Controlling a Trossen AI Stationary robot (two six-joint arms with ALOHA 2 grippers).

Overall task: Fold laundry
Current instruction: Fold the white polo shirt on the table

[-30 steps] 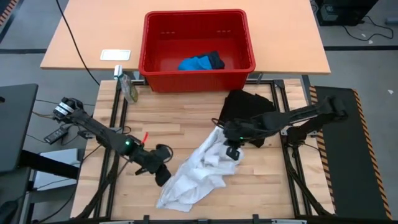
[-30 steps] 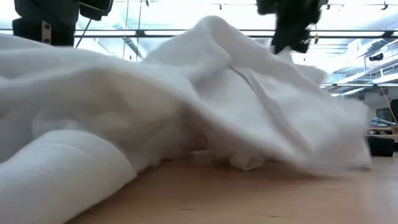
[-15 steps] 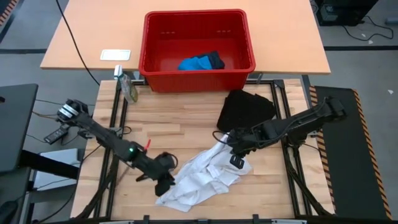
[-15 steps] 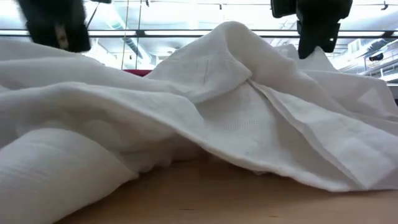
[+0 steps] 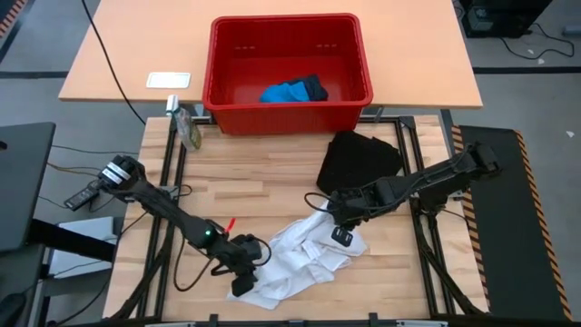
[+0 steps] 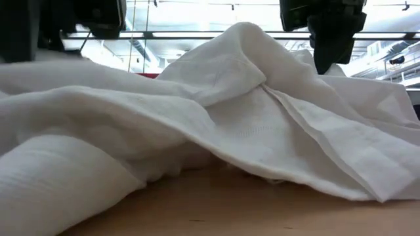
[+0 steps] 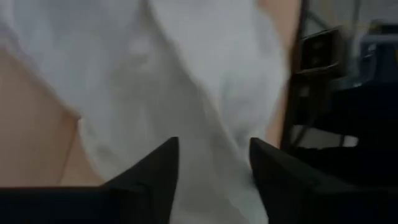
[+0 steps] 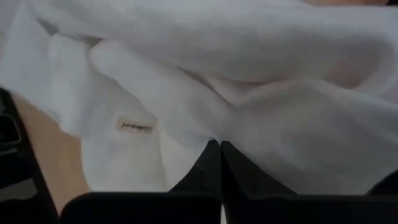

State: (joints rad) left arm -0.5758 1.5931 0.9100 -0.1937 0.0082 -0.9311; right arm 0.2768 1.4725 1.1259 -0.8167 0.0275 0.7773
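Wooden slats make up the tabletop (image 5: 263, 182), with a red basket (image 5: 289, 113) standing at its far edge on a second table. On the near half lies the white garment (image 5: 300, 263), rumpled into a loose heap with ridges and folds that fill the low view. The right hand (image 5: 338, 234) sits at the heap's far right corner; in its wrist view the fingers (image 8: 214, 163) are pressed together with white cloth bunched around their tips, so it looks to be pinching an edge, probably to have a corner to pull flat. The left hand (image 5: 243, 277) is at the heap's near left edge, its fingers (image 7: 149, 174) spread with cloth lying between them and not yet gripped, which reads as lining up for the opposite corner. Two held corners would let the arms stretch the piece out before folding. Just beyond the right hand, the black shirt (image 5: 361, 159) lies folded on the tabletop, apart from the work. A blue piece (image 5: 286, 92) rests in the basket beside something dark, seemingly waiting its turn. Only the black shirt looks folded yet, so the task seems under way.
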